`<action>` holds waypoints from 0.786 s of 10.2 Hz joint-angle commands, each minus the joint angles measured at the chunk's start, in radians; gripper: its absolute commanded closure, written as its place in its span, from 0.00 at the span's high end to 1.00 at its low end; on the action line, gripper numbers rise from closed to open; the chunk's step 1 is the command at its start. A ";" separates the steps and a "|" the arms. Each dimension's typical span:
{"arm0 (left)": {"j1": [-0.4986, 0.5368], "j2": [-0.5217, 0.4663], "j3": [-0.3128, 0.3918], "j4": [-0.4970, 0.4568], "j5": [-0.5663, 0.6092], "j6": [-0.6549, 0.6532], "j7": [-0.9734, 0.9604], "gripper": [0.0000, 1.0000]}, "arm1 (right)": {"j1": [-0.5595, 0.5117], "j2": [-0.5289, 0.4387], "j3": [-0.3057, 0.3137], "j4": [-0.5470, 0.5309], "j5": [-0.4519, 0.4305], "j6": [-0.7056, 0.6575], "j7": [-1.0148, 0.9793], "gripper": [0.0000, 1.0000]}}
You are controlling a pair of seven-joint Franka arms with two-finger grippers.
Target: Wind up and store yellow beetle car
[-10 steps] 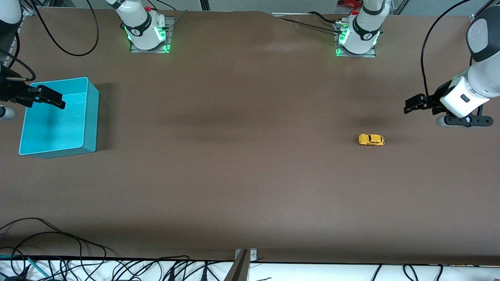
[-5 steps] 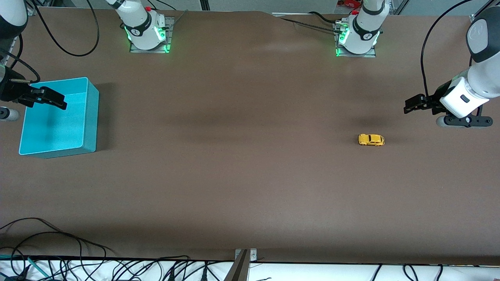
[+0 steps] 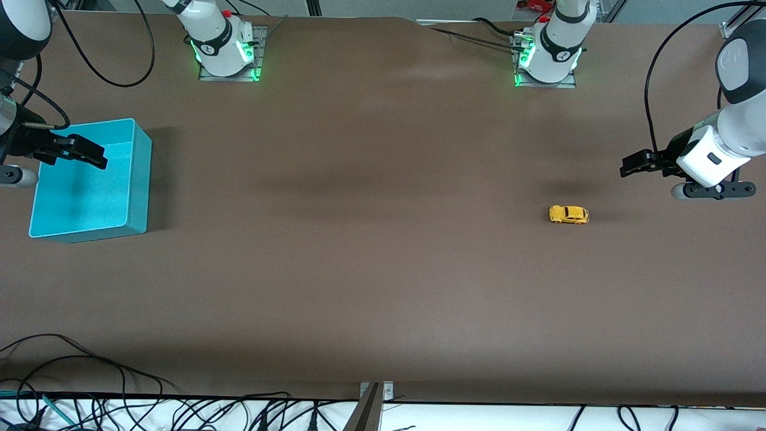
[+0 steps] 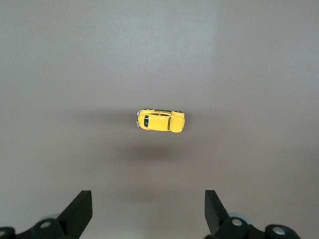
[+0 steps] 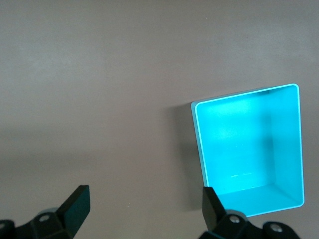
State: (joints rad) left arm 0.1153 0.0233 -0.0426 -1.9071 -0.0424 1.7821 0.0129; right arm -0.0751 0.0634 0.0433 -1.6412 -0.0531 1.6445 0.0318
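The yellow beetle car (image 3: pixel 569 214) sits on the brown table (image 3: pixel 383 269) toward the left arm's end, well apart from the teal box (image 3: pixel 139 179). It looks tiny, light, hard and probably slippery, so pinching its flat sides seems best. The left gripper (image 4: pixel 147 211) hangs spread wide over the table near it, and the right gripper (image 5: pixel 142 209) waits spread wide beside the box; both hold nothing.

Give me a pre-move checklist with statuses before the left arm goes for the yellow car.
1. yellow beetle car on its wheels on the bare table, nothing touching it: ok.
2. left gripper fingers open, nothing held: ok.
3. Left gripper over the car: not ok; it is up in the air, off to one side.
4. teal box open-topped, nothing inside: ok.
5. right gripper fingers open, waiting beside the box: ok.
6. Car wound up: cannot tell.
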 commanded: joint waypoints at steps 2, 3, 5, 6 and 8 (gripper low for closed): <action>0.009 0.001 -0.005 -0.001 -0.007 -0.013 -0.021 0.99 | 0.005 -0.004 0.003 -0.003 -0.019 0.003 0.014 1.00; 0.009 0.001 -0.005 -0.001 -0.007 -0.013 -0.019 0.97 | 0.005 -0.004 0.003 -0.003 -0.021 0.003 0.014 1.00; 0.009 0.001 -0.005 -0.001 -0.008 -0.013 -0.025 0.98 | 0.005 -0.004 0.003 -0.003 -0.019 0.003 0.014 1.00; 0.010 0.009 -0.005 -0.001 -0.017 -0.013 -0.107 1.00 | 0.008 -0.004 0.001 -0.003 -0.021 0.003 0.014 1.00; 0.015 0.050 -0.005 -0.001 -0.025 -0.012 -0.391 1.00 | 0.009 -0.004 0.003 -0.003 -0.021 0.003 0.014 1.00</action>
State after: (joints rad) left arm 0.1207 0.0422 -0.0426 -1.9143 -0.0437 1.7788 -0.2344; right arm -0.0726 0.0637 0.0434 -1.6412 -0.0536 1.6445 0.0326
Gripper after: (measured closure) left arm 0.000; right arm 0.000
